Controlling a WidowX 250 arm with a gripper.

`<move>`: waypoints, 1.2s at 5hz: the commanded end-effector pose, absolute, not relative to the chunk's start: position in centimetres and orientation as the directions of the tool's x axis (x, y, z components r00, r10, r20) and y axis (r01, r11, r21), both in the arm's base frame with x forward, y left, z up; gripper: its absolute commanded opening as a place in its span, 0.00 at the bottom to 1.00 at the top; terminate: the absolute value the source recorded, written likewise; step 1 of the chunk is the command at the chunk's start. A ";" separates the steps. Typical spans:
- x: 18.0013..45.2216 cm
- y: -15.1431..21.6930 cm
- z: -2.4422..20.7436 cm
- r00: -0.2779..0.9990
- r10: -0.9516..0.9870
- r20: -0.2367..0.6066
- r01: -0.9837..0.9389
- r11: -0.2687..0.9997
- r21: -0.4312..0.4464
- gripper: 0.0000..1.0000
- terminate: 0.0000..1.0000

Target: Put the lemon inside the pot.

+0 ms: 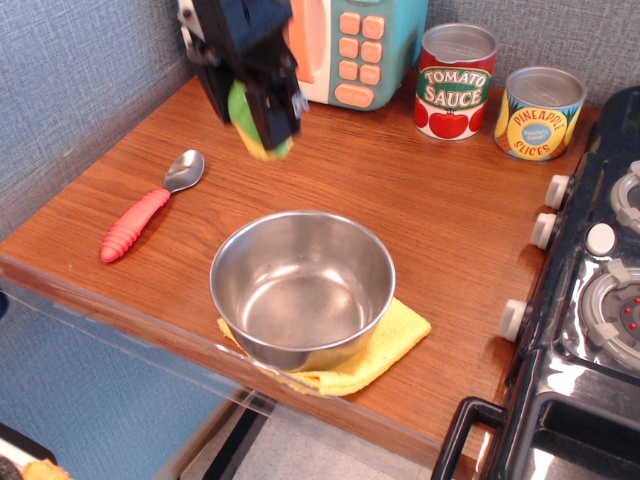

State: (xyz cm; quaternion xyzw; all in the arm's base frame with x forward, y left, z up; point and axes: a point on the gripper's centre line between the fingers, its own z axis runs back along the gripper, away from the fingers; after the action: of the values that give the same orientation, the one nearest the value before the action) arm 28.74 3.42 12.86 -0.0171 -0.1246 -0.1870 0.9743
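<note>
My black gripper (pixel 258 125) is shut on the lemon (pixel 250 128), a small yellow toy fruit with a green cap, and holds it in the air above the wooden counter. The pot (pixel 302 287), a shiny round steel bowl, stands empty on a yellow cloth (pixel 395 341) near the counter's front edge. The gripper with the lemon hangs behind the pot and a little to its left, well above its rim.
A spoon with a red handle (pixel 148 212) lies at the left. A toy microwave (pixel 345 45) stands at the back, with a tomato sauce can (pixel 455 82) and a pineapple can (pixel 539 112) to its right. A black toy stove (pixel 590 300) fills the right side.
</note>
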 end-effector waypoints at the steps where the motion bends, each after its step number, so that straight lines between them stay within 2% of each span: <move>1: 23.9 2.9 12.5 0.858 -0.459 0.228 0.458 0.887 0.064 0.00 0.00; 4: 24.5 -0.2 6.3 0.827 -0.558 0.071 0.556 0.830 0.046 0.00 0.00; 5: 24.8 -0.3 4.8 0.830 -0.558 0.018 0.557 0.830 0.038 1.00 0.00; 6: 24.7 -0.2 4.3 0.834 -0.552 -0.004 0.551 0.834 0.029 1.00 0.00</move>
State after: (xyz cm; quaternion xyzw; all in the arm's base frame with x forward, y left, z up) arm 24.89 -1.12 3.01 0.0089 0.0130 -0.2838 0.9587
